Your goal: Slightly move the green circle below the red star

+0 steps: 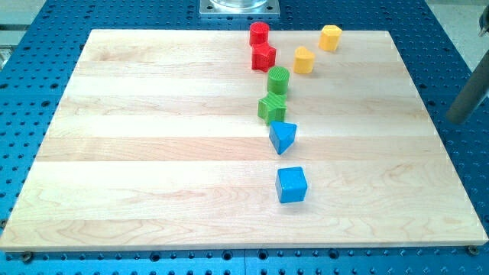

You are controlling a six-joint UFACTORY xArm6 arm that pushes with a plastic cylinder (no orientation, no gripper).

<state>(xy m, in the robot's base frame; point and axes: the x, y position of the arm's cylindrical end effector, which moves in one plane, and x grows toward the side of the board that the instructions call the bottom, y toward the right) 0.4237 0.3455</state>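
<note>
My tip was in view; a grey rod (467,95) crossed the view's right edge, touching no block. On the wooden tabletop (153,153), the green circle (278,79) sat just below the red star (263,56).

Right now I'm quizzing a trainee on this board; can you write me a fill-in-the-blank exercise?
1. The green circle block sits directly below the red ____ block.
2. The wooden board holds ____ yellow blocks.
3. The block nearest the view's bottom is the blue ____.
4. My tip is ____ in this view.

Answers: star; two; cube; visible
</note>
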